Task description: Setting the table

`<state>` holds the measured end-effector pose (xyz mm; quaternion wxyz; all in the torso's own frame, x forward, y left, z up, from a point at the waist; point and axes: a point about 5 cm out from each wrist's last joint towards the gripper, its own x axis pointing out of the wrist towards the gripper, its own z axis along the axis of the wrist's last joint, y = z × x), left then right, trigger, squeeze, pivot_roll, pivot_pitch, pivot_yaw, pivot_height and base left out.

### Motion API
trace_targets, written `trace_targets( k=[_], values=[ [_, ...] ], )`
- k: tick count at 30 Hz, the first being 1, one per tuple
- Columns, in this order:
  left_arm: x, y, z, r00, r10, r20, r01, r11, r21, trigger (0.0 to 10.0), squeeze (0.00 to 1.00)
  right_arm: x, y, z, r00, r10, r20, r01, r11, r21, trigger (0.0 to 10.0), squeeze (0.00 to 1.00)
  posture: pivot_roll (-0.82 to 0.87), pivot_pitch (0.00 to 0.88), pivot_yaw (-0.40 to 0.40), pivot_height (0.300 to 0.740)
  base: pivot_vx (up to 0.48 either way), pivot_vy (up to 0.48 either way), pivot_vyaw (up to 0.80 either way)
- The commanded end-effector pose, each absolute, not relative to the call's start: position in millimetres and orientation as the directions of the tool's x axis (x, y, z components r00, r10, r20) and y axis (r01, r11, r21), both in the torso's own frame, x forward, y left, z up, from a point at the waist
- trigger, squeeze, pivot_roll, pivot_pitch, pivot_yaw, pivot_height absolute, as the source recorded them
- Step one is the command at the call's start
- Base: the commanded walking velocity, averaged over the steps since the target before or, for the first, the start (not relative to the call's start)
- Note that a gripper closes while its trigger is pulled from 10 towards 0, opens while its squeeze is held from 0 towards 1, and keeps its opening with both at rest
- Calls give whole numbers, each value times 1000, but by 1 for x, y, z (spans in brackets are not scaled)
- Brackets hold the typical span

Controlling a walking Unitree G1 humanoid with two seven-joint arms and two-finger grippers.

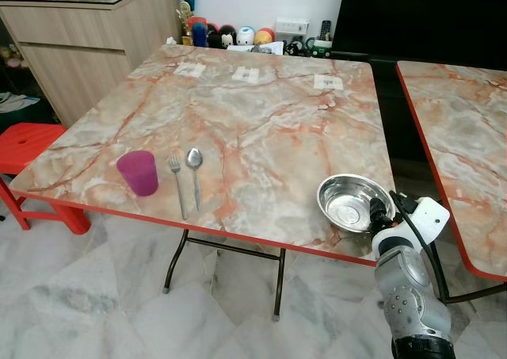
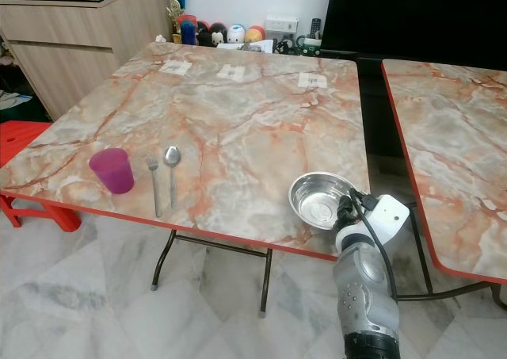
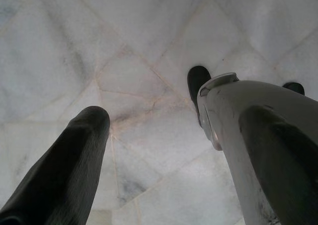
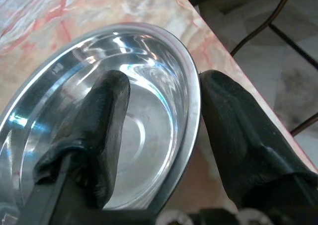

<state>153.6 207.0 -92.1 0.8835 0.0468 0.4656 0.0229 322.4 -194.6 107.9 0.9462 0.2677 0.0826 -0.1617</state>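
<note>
Here the right gripper (image 4: 161,111) is open astride the rim of one steel bowl (image 1: 351,201) at the table's (image 1: 261,121) near right edge. One purple cup (image 1: 139,173), one fork (image 1: 177,185) and one spoon (image 1: 194,173) are lying together near the left corner. The left gripper (image 3: 164,135) is hanging open over the floor (image 3: 99,46).

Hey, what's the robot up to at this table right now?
The right claw is open astride the rim of a steel bowl, one finger inside and one outside, at the marble table's near right edge. A purple cup, fork and spoon lie near its left edge. The left arm hangs idle over the floor.
</note>
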Motion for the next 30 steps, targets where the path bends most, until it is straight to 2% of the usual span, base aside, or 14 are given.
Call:
trace_targets(
  k=[1,13,18,19,20,21,22,30],
  values=[
    [147,209,-95,544,82,-835,22,993,112,10000,0,322,-195,108,933,-257,-252,353,790,500,10000,0,-33,95,-1,740,0,0,0],
    [147,209,-95,543,82,-835,30,993,117,10000,0,323,-189,99,928,-218,-301,355,761,543,10000,0,-28,96,1,740,0,0,0],
    [147,209,-94,544,81,-835,35,992,119,10000,0,327,-182,96,936,-163,-311,315,781,539,10000,0,-28,96,2,740,0,0,0],
    [147,209,-94,544,82,-835,35,992,119,10000,0,328,-181,95,936,-161,-313,315,782,539,8706,0,-24,96,2,740,0,0,0],
    [147,209,-94,544,82,-835,35,992,119,10000,0,328,-181,95,936,-161,-313,315,782,539,8706,0,-24,96,2,740,0,0,0],
    [147,209,-94,544,82,-835,35,992,119,10000,0,328,-181,95,936,-159,-315,314,783,537,6588,0,-24,96,2,740,0,0,0],
    [147,209,-94,544,82,-835,35,992,120,10000,0,328,-181,95,935,-161,-317,316,784,534,0,0,-24,96,2,740,0,0,0],
    [147,209,-94,543,80,-836,39,992,120,10000,0,330,-178,94,937,-161,-312,314,779,543,0,0,-24,97,3,740,0,0,0]
  ],
)
